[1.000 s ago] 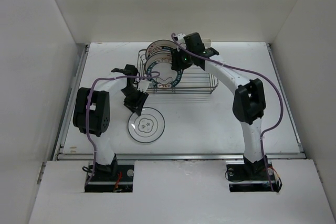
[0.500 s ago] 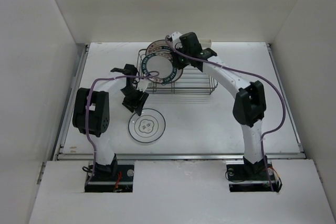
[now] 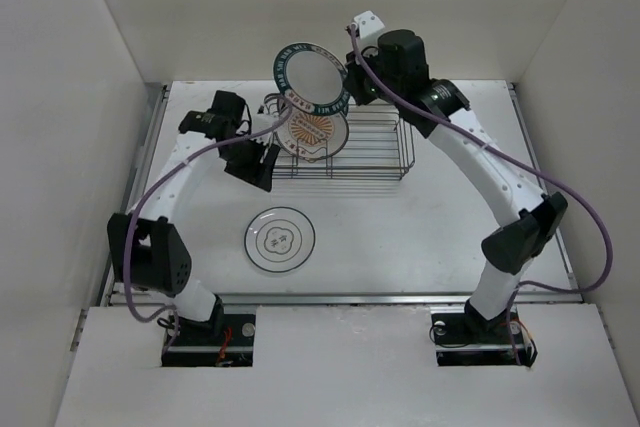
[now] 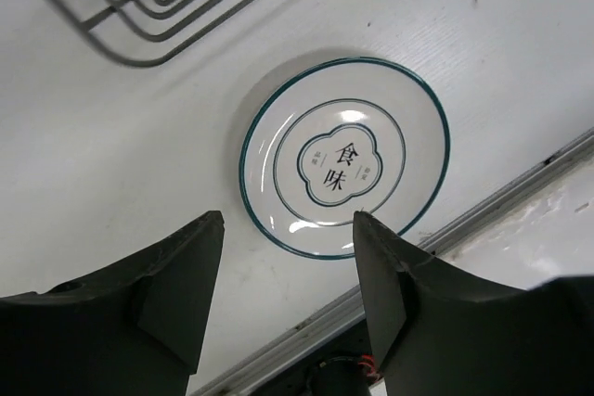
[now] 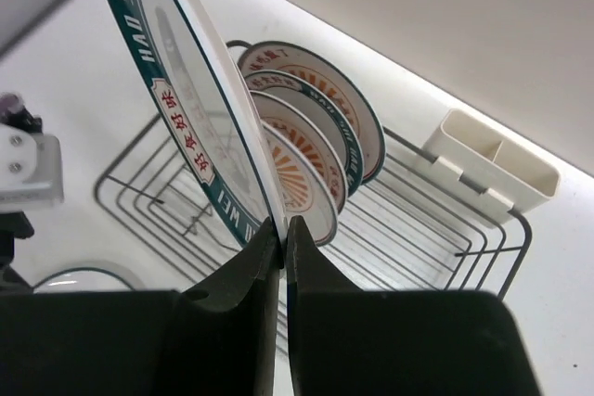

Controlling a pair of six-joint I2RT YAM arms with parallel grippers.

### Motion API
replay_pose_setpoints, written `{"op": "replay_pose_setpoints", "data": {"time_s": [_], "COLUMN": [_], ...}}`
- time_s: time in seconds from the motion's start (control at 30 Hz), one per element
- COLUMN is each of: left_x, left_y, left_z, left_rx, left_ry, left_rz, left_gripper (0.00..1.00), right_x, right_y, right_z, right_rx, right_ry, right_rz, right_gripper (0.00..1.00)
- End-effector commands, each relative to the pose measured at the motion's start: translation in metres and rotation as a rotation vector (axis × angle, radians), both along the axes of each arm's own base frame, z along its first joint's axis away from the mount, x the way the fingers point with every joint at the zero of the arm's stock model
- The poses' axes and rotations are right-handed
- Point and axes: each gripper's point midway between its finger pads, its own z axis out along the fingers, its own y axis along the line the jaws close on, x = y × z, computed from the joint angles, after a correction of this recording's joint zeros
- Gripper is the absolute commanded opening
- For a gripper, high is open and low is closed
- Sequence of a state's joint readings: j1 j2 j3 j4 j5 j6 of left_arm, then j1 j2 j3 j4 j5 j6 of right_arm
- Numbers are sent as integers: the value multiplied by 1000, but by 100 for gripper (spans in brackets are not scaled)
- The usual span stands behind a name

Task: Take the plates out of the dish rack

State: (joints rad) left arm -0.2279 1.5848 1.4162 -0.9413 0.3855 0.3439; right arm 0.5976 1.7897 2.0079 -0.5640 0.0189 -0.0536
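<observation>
Emblem plate (image 3: 280, 240) lies flat on the table (image 3: 420, 237), unloaded. Right gripper (image 5: 281, 229) jaws are pinched on the rim of a teal-banded plate (image 3: 311, 78), held upright above the dish rack (image 3: 385, 157). About three sunburst plates (image 5: 320, 127) stand in the slots, yet to go. Left gripper (image 4: 288, 229) jaws are spread, empty, above the emblem plate.

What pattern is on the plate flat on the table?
The plate is white with teal rings and a lobed central emblem; clearest in left wrist view.

The flat plate (image 4: 343, 157) on the tabletop (image 4: 139, 155) bore "食味" at its centre; the lifted plate's (image 5: 197, 127) teal rim read "HAO SHI WEI"
</observation>
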Motion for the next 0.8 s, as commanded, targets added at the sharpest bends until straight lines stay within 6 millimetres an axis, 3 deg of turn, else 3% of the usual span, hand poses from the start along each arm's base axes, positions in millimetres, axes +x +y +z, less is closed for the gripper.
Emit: {"op": "replay_pose_setpoints", "data": {"time_s": [0.0,0.07,0.13,0.17,0.23,0.3,0.33,0.43,0.53,0.77], "left_x": [-6,3,10,8,3,-5,-7,-18,-25,-37], "left_y": [11,47,81,113,137,145,145,152,157,153], "left_z": [57,77,97,108,124,137,141,143,138,128], "left_rx": [-43,41,131,225,287,292,286,285,291,286], "left_ry": [-97,-173,-252,-299,-354,-400,-413,-427,-416,-392], "left_rz": [121,346,515,628,732,761,764,789,797,752], "left_gripper": [55,57,62,65,71,77,79,81,82,82], "right_x": [-28,-44,-64,-82,-104,-129,-138,-173,-178,-166], "right_y": [-3,4,11,24,38,59,67,90,104,117], "right_z": [24,12,-23,-30,-65,-88,-110,-143,-164,-215], "right_rx": [81,96,91,114,109,103,79,56,60,21], "right_ry": [37,99,213,263,390,478,533,634,681,770], "right_rz": [0,72,141,229,292,386,409,525,553,524], "right_gripper": [0,0,0,0,0,0,0,0,0,0]}}
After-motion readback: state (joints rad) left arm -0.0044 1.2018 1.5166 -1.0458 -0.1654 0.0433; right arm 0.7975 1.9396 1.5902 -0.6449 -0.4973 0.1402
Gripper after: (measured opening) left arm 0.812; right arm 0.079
